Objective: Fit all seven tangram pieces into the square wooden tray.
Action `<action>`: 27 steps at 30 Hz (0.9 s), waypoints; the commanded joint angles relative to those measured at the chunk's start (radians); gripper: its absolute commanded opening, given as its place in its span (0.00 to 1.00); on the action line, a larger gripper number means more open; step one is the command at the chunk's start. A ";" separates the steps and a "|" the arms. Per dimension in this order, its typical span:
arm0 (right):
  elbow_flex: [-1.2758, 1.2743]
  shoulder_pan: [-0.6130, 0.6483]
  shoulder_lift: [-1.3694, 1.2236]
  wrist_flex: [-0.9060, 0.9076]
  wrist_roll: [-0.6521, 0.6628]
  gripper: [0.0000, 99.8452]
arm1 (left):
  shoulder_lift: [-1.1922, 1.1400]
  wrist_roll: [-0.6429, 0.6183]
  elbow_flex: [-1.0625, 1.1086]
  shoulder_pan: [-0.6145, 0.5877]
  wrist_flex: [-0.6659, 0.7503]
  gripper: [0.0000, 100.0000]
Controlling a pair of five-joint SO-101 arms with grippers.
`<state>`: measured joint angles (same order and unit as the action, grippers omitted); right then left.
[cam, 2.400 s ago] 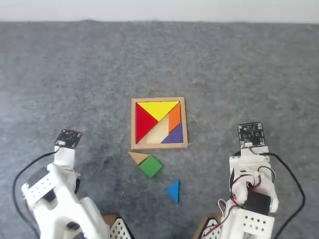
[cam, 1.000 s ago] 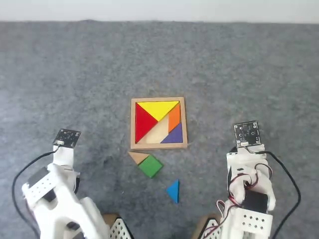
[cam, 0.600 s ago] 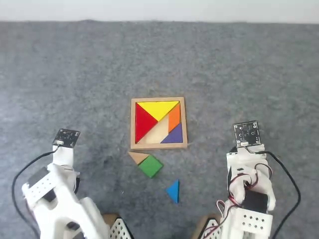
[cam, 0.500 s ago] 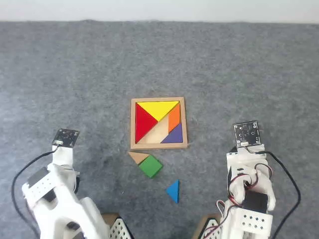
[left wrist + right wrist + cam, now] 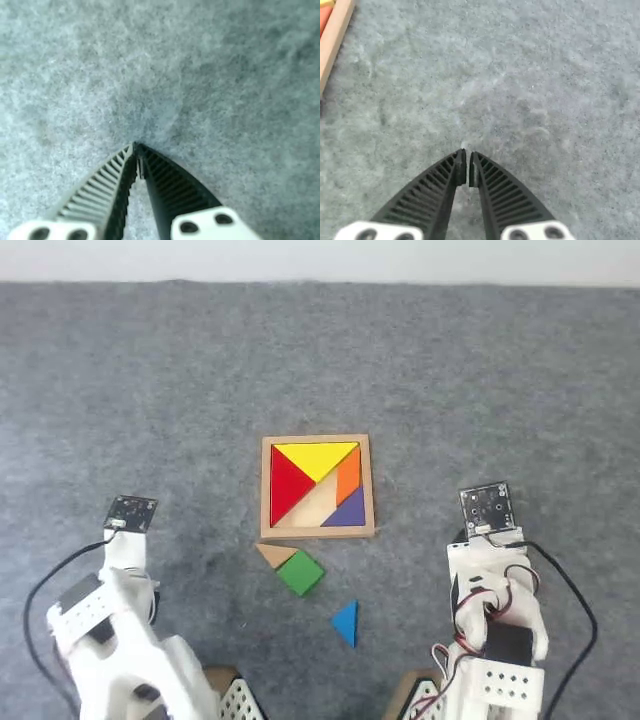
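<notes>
Square wooden tray (image 5: 265,490) sits mid-bench (image 5: 500,370), ahead of both arms. Left claw (image 5: 136,146) and right claw (image 5: 467,152) are pinched closed on nothing, low over grey felt. Inside the tray: yellow triangle (image 5: 316,457), red triangle (image 5: 287,487), purple piece (image 5: 350,510), orange piece (image 5: 349,477) — plus a bare wood gap. Loose on the arms' side — green square (image 5: 301,573) touching a tan triangle (image 5: 275,554), blue triangle (image 5: 346,622) apart.

Broad grey carpet (image 5: 150,390) flanks the wooden tray (image 5: 318,532) on both sides, leaving easy passage. Just in front of its near rim the tan triangle (image 5: 275,554) and green square (image 5: 301,573) touch, with the blue triangle (image 5: 346,622) nearby, narrowing the middle approach.
</notes>
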<state>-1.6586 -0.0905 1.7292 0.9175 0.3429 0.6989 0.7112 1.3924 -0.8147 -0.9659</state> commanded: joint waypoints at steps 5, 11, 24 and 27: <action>-0.002 0.012 0.010 -0.021 -0.017 0.04 | 0.021 -0.008 0.002 0.005 0.057 0.01; -0.002 0.120 0.010 -0.007 -0.060 0.04 | 0.021 -0.008 0.002 -0.035 0.060 0.01; -0.029 0.150 0.002 -0.042 -0.021 0.04 | 0.021 -0.009 0.002 -0.034 0.061 0.01; -0.029 0.120 0.001 -0.050 -0.025 0.04 | 0.021 -0.009 0.002 -0.038 0.061 0.01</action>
<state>-1.6632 0.0552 1.7292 0.8976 0.3046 0.6989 0.7112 1.3940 -0.8332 -0.9505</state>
